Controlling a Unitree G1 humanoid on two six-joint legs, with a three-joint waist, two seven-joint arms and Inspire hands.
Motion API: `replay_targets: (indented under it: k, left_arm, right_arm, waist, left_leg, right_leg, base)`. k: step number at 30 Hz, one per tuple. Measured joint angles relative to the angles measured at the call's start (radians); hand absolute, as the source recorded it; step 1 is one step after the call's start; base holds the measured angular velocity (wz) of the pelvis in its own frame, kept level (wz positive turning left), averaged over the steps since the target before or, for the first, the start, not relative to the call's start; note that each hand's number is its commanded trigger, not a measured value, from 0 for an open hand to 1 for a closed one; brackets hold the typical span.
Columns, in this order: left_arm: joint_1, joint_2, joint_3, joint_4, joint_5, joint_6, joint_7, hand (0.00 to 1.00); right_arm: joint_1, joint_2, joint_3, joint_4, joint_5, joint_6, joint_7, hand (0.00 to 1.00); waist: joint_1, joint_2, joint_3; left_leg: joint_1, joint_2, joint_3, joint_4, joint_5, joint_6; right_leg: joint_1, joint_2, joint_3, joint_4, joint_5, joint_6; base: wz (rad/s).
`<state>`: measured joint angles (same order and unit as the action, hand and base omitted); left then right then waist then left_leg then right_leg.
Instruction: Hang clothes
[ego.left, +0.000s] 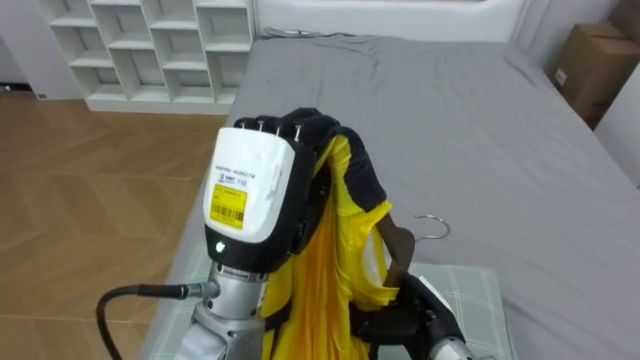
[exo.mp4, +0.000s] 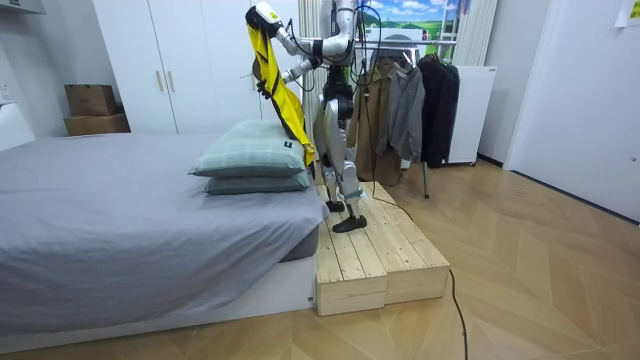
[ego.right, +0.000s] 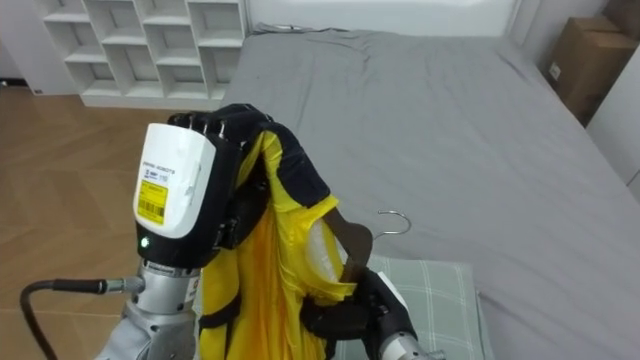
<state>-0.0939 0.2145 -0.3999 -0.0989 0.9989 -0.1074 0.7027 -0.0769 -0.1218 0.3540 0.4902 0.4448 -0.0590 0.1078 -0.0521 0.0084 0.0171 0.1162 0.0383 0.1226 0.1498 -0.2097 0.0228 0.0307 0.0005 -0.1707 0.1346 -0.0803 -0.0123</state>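
So, biggest first: a wide bed with a grey sheet (ego.left: 480, 120) is seen below the robot. Across the floor from it stands a white cubby shelf with open square compartments (ego.left: 160, 50). In the room view a white wardrobe (exo.mp4: 170, 60) is seen behind the bed, and a metal clothes rack hung with dark jackets (exo.mp4: 405, 100) stands just behind the robot. The robot is stood upright on a low platform of pale wooden planks (exo.mp4: 375, 255), right beside the foot end of the bed. Two pale green checked pillows (exo.mp4: 245, 155) are stacked there. A brown cardboard box (ego.left: 595, 60) is parked at the far side of the bed.

The yellow garment with black trim (ego.left: 330, 260) is held up high, over the pillows and clear of the bed. It is draped over the left robot hand (ego.left: 255, 185), whose fingers are curled over the top of the cloth. Some print is carried on the back of that hand, too small to be made out. A brown wooden hanger (ego.left: 399, 250) with a silver wire hook (ego.left: 433, 226) is tucked into the garment's neck. The hanger's lower end is clamped in the right robot hand (ego.left: 405, 322), just below the cloth.
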Motion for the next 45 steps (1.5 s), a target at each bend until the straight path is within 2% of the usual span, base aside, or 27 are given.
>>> replay_targets:
  k: [7,12,17,18,19,21,24,29,35,41,45]
  left_arm:
    - [0.0,-0.001,-0.006,0.0,0.013,0.033,-0.001,1.0]
    - [0.001,0.001,-0.002,0.0,0.012,0.033,-0.012,1.0]
    - [0.004,0.019,0.0,0.001,0.01,0.027,-0.024,1.0]
    - [0.007,0.019,0.001,0.001,0.009,0.024,-0.03,0.61]
    - [0.009,0.019,0.001,0.003,0.007,0.024,-0.039,0.0]
    - [0.013,0.022,0.001,0.003,-0.008,0.02,-0.048,0.0]
    - [0.048,0.03,0.01,0.003,-0.061,0.016,-0.066,0.0]
    - [0.075,0.041,0.051,0.004,-0.078,0.023,-0.126,0.0]
    - [0.128,0.042,0.065,0.028,-0.146,0.028,-0.154,0.0]
    - [0.135,0.031,0.063,0.097,-0.257,0.027,-0.166,0.0]
    - [0.136,0.028,0.064,0.126,-0.3,0.027,-0.167,0.0]
  right_arm:
    - [0.0,-0.002,0.011,0.0,0.006,0.0,-0.023,1.0]
    - [0.0,-0.005,0.003,0.0,-0.033,0.0,-0.04,1.0]
    - [0.0,-0.007,-0.072,-0.006,-0.174,-0.004,-0.071,1.0]
    - [0.0,-0.007,-0.096,-0.014,-0.244,-0.004,-0.087,1.0]
    - [0.0,-0.01,-0.11,-0.023,-0.333,-0.004,-0.117,1.0]
    - [0.0,-0.01,-0.138,-0.029,-0.445,-0.004,-0.149,1.0]
    - [0.001,-0.008,-0.203,-0.039,-0.615,-0.004,-0.201,1.0]
    - [0.019,-0.033,-0.265,-0.115,-0.845,0.006,-0.246,1.0]
    - [0.028,-0.035,-0.29,-0.135,-0.994,0.007,-0.304,1.0]
    - [0.037,-0.037,-0.288,-0.152,-1.11,0.008,-0.347,1.0]
    - [0.044,-0.037,-0.289,-0.152,-1.151,0.008,-0.355,1.0]
  waist:
    - [-0.002,-0.001,-0.0007]
    - [-0.001,-0.001,-0.0015]
    - [-0.003,-0.001,-0.0066]
    - [-0.004,-0.002,-0.0086]
    - [-0.004,-0.003,-0.0098]
    - [-0.008,-0.005,-0.0115]
    - [-0.026,-0.003,-0.013]
    - [-0.03,-0.004,-0.0155]
    - [-0.053,-0.008,-0.0171]
    - [-0.053,-0.03,-0.0164]
    - [-0.052,-0.032,-0.0166]
  left_leg:
    - [-0.001,-0.007,-0.001,0.001,0.0,0.0]
    - [-0.001,-0.008,0.002,0.002,0.0,0.0]
    - [0.0,-0.009,0.002,0.005,0.0,0.0]
    - [0.0,-0.009,0.004,0.008,0.0,0.0]
    - [0.002,-0.009,0.008,0.011,0.0,0.0]
    - [0.007,-0.009,0.01,0.012,0.0,0.0]
    - [0.01,-0.008,0.011,0.012,0.0,0.0]
    - [0.004,-0.002,0.022,0.013,0.0,0.0]
    - [0.016,-0.008,0.034,0.012,0.0,0.0]
    - [0.02,-0.008,0.048,0.011,0.0,0.0]
    - [0.024,-0.008,0.055,0.0,0.0,0.0]
  right_leg:
    - [-0.001,-0.001,0.0,0.001,0.0,0.0]
    - [-0.001,-0.002,0.003,0.001,0.0,0.0]
    - [-0.001,-0.004,0.003,0.002,0.0,0.0]
    - [-0.001,-0.004,0.004,0.003,0.0,0.0]
    - [-0.001,-0.004,0.005,0.003,0.0,0.0]
    - [-0.001,-0.003,0.004,0.006,0.0,0.0]
    - [0.002,-0.003,0.008,0.012,0.0,0.0]
    - [-0.012,0.002,0.031,0.02,0.001,-0.001]
    - [-0.012,0.001,0.033,0.027,0.001,-0.001]
    - [-0.012,0.001,0.047,0.035,-0.001,-0.001]
    - [-0.015,0.002,0.049,0.035,-0.001,-0.001]
  base:
    - [0.0]
    - [0.0]
    - [0.0]
    - [-0.04]
    - [-0.05]
    - [-0.05]
    - [-0.01]
    - [-0.09]
    - [-0.05]
    - [-0.05]
    - [-0.04]
